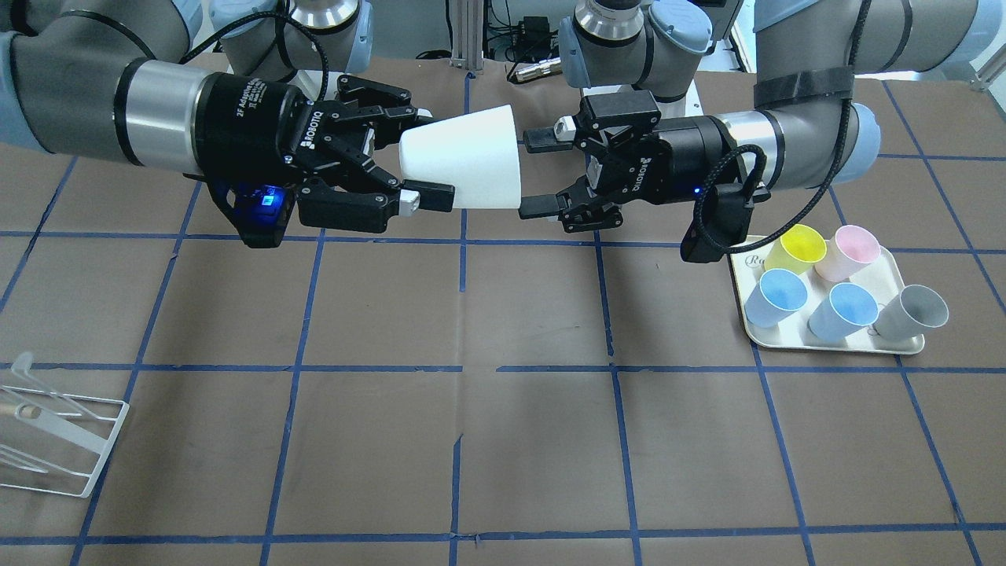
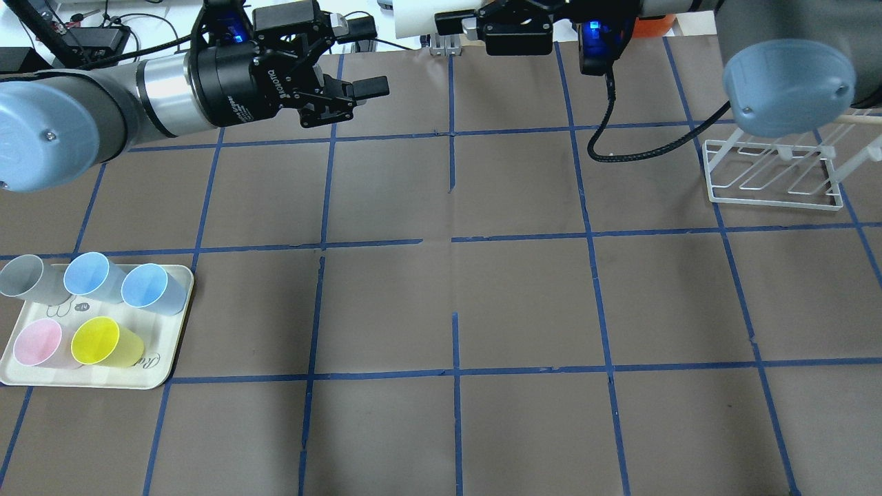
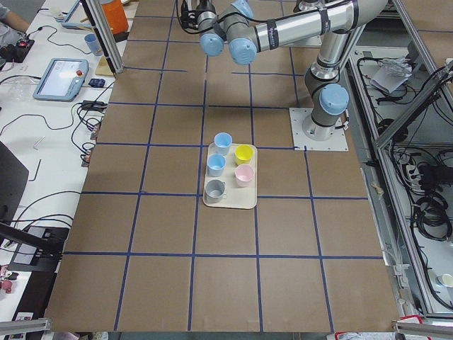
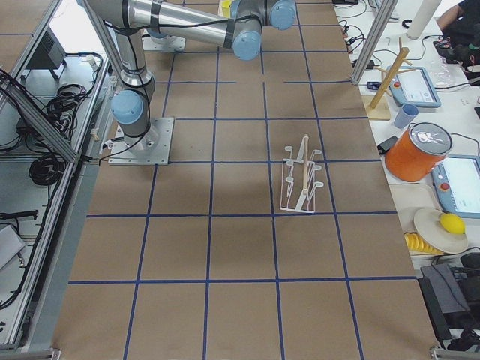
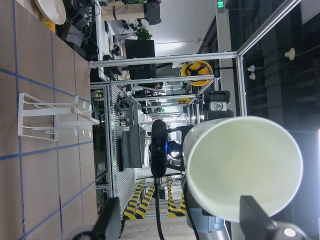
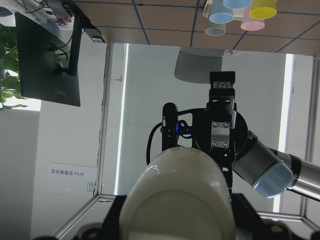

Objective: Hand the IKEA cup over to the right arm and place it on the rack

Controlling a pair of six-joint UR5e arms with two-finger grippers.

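Observation:
The cream-white IKEA cup (image 1: pixel 464 161) lies on its side in the air above the far middle of the table. My right gripper (image 1: pixel 432 156) is shut on its narrow base end. My left gripper (image 1: pixel 538 173) is open, its fingers just off the cup's rim and not touching it. The overhead view shows the cup (image 2: pixel 413 21) at the top edge, the left gripper (image 2: pixel 368 58) a little apart from it. The left wrist view looks into the cup's open mouth (image 5: pixel 242 165). The white wire rack (image 2: pixel 772 179) stands empty on the right side of the table.
A cream tray (image 2: pixel 96 382) at the near left holds a grey cup (image 2: pixel 27 279), two blue cups, a pink cup (image 2: pixel 38 343) and a yellow cup (image 2: pixel 103 341). A black cable (image 2: pixel 620 148) hangs below the right wrist. Blue tape lines grid the brown table.

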